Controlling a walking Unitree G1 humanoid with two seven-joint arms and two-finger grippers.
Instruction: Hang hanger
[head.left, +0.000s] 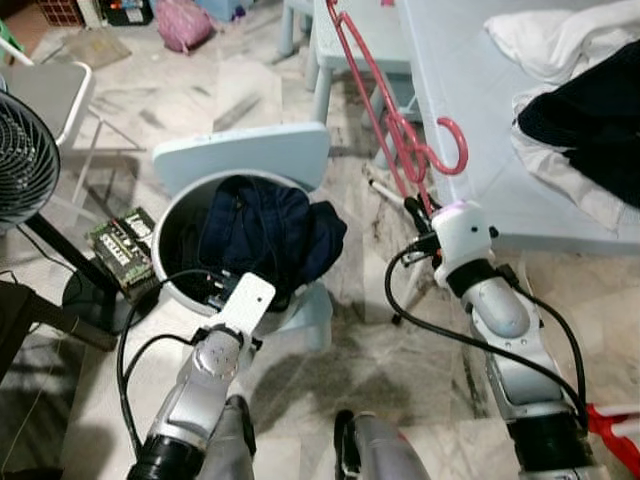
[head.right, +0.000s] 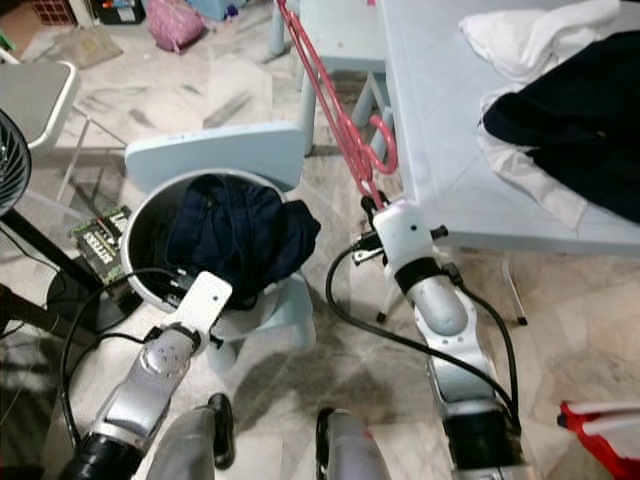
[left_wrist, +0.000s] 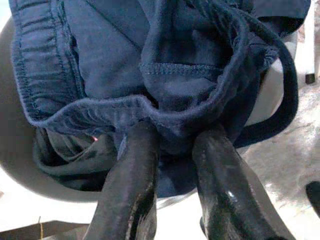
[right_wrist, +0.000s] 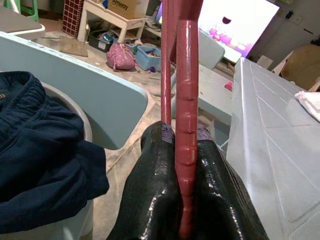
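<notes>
Beside the pale blue table, in the left eye view, the right gripper holds the pink hanger by its lower end, so the hanger rises steeply up and away from it, its hook curling next to the table's edge. White and dark clothes lie heaped on the table. To the left a white basket sits on a small light blue chair, with dark navy clothing piled in it, and the left gripper reaches over the basket's near rim. A black fan stands at the far left and a pink bag lies on the marble floor beyond. From the right eye view the same scene repeats, with the hanger leaning up and to the left beside the table's edge. Along the left wrist view, the two black fingers stand a little apart, their tips pressed into the folded navy cloth without clearly pinching any of it. Along the right wrist view, the two fingers are clamped tight around the hanger's pink bar, which runs straight up between them.
</notes>
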